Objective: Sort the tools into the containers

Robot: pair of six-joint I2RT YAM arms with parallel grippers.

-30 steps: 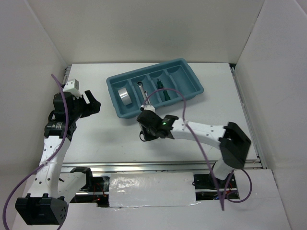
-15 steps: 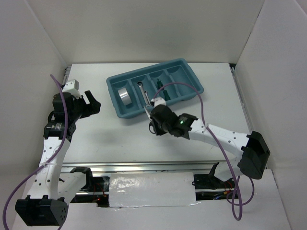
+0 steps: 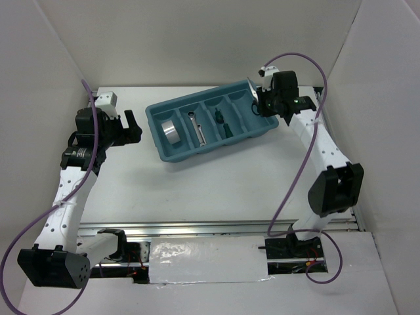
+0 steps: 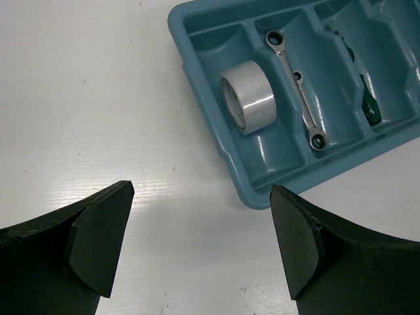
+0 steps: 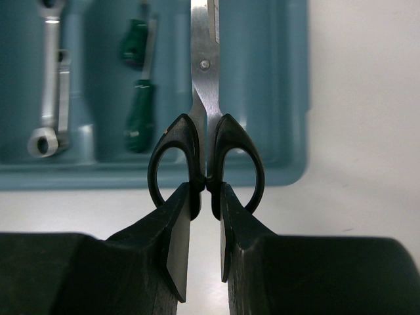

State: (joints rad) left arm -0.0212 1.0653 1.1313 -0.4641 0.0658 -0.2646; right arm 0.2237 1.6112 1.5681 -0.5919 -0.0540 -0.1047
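Right jaws newly over tray (image 4: 244, 191); tips of scissors (image 5: 207, 111) in view

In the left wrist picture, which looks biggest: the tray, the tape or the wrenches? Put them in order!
1. tray, by far the biggest.
2. tape, the chunkiest tool.
3. wrenches, lying side by side. They are longer than the tape but much thinner, so 2 and 3 are close.
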